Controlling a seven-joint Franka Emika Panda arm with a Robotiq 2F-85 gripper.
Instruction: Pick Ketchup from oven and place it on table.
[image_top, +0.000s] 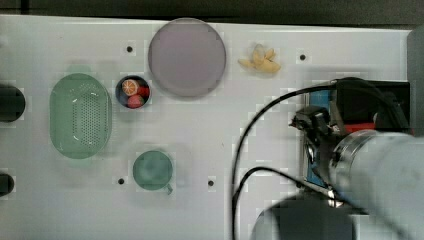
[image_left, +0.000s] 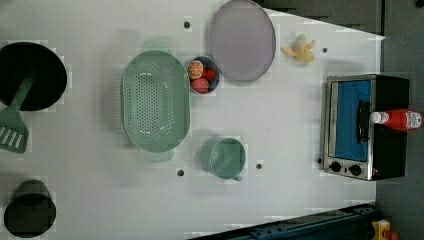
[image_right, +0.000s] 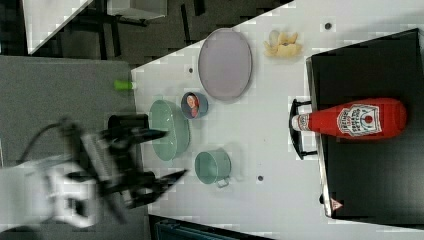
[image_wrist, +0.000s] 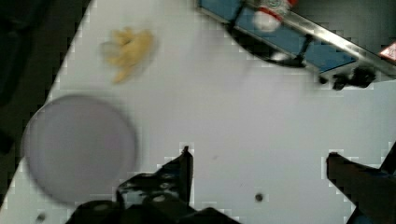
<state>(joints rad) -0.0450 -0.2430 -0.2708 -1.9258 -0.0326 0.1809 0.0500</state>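
the large flat white table (image_left: 280, 120) carries everything; the boxy black toaster oven (image_left: 367, 127) with silver-framed blue glass door sits at the left view's right edge; the slim red ketchup squeeze bottle (image_right: 352, 119) with white cap lies on its side on top of the oven, cap pointing toward the door handle; a round lilac plate (image_left: 242, 39), a green perforated oval colander (image_left: 155, 100), a green mug (image_left: 226, 157), a small bowl of red and orange fruit (image_left: 202, 76) and a yellowish banana bunch (image_left: 299, 48) sit well apart from the oven; the robot's black hand (image_right: 167, 154) hangs above the table, its fingers (image_wrist: 180, 170) spread wide apart, clasping nothing.
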